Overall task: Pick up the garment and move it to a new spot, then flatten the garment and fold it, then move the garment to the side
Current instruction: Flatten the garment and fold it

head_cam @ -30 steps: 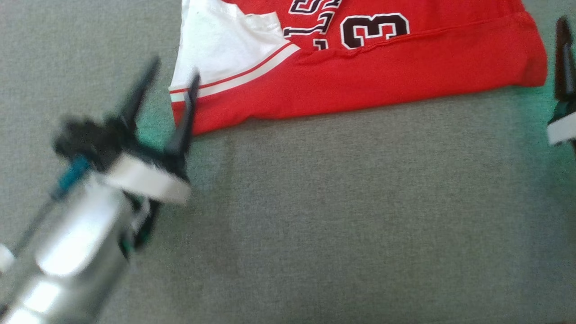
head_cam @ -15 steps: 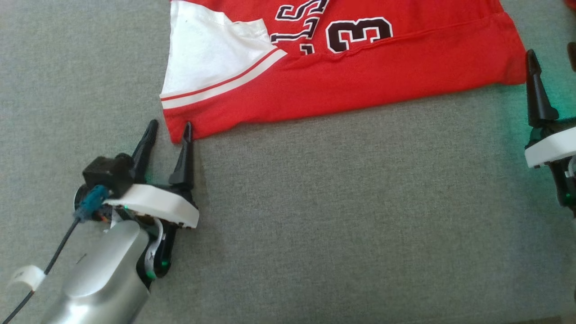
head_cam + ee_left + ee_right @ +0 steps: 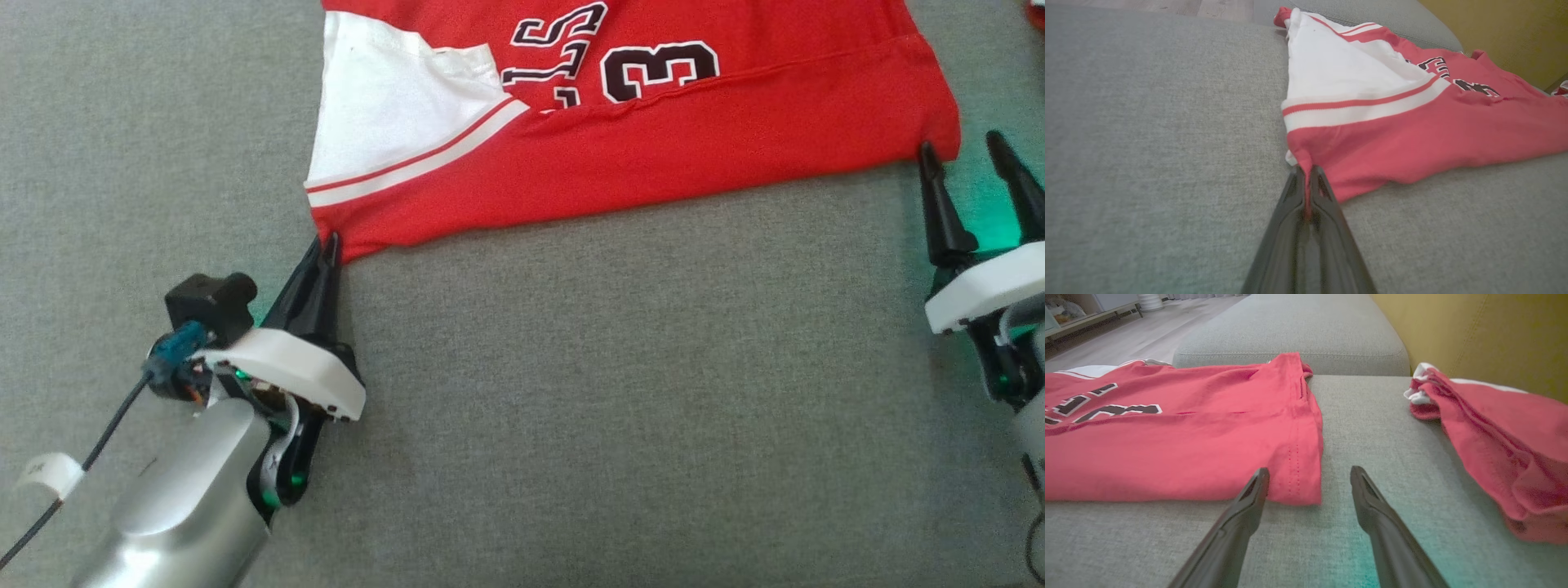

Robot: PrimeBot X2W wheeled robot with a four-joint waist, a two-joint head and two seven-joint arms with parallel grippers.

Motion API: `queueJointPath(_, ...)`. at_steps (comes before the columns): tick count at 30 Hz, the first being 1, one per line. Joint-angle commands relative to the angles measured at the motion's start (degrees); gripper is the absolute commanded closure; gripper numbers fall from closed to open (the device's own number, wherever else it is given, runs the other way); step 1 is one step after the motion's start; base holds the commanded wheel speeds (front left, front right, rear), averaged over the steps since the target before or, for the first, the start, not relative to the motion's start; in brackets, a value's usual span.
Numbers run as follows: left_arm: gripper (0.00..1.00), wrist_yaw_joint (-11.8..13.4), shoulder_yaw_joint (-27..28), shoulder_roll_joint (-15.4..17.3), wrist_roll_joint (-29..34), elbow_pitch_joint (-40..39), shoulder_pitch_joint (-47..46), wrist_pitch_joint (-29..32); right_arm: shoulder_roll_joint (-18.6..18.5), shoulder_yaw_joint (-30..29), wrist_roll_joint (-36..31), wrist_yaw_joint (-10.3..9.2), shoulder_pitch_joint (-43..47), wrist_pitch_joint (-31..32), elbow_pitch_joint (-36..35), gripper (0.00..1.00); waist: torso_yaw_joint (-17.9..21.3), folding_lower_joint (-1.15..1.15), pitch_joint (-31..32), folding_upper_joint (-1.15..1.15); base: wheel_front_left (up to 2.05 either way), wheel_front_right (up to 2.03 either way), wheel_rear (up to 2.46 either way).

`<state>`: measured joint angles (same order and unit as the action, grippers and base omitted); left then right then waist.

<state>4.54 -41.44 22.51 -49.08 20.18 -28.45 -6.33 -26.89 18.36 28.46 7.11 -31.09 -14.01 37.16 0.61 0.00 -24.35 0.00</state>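
A grey sofa cushion (image 3: pixel 612 392) spans the head view. At lower left, the left tool (image 3: pixel 324 241) is pressed together, pinching the bottom-left corner of the red-and-white garment (image 3: pixel 653 155), which lies flat across the top of the frame. At the right edge, the right tool (image 3: pixel 961 144) stands spread, its fingers either side of the garment's bottom-right corner.
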Motion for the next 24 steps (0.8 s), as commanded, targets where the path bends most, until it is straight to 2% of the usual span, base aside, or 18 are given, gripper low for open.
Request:
queueJointPath(1,1.0,-0.15,-0.1,1.47,0.3,0.04,1.22,0.34,-0.53,0.6,0.48,0.37,-0.8,0.04,-1.04,0.0,-0.04,0.0,0.03,0.0,0.0,0.0,0.0)
queueJointPath(6,1.0,-0.02,-0.04,2.62,1.27,-1.08,0.79,-0.55,1.16,3.73,4.35,0.37,-3.85,2.62,5.12,0.0,-0.31,0.0,0.23,0.0,0.0,0.0,0.0)
queueJointPath(7,1.0,-0.03,-0.09,2.83,1.43,-1.28,0.67,-0.55,1.39,4.5,5.24,0.37,-4.39,3.36,5.96,0.16,-0.38,0.0,0.25,0.0,0.0,0.0,0.0)
queueJointPath(9,1.0,-0.03,-0.18,3.15,1.71,-1.67,0.43,-0.58,1.33,6.07,6.66,0.37,-5.15,4.09,7.07,1.0,-0.57,0.0,0.32,0.0,0.0,0.0,0.0)
queueJointPath(15,1.0,0.04,-0.46,4.31,1.84,-2.79,1.22,-0.38,-0.52,9.09,9.84,0.37,-4.19,2.02,8.05,1.0,-0.63,0.0,1.68,0.0,0.0,0.0,0.0)
queueJointPath(24,1.0,1.48,-0.91,7.75,0.81,-8.05,7.1,0.63,-4.83,13.07,14.09,0.37,1.86,0.04,4.99,1.0,0.04,0.0,6.09,0.0,0.0,0.0,0.0)
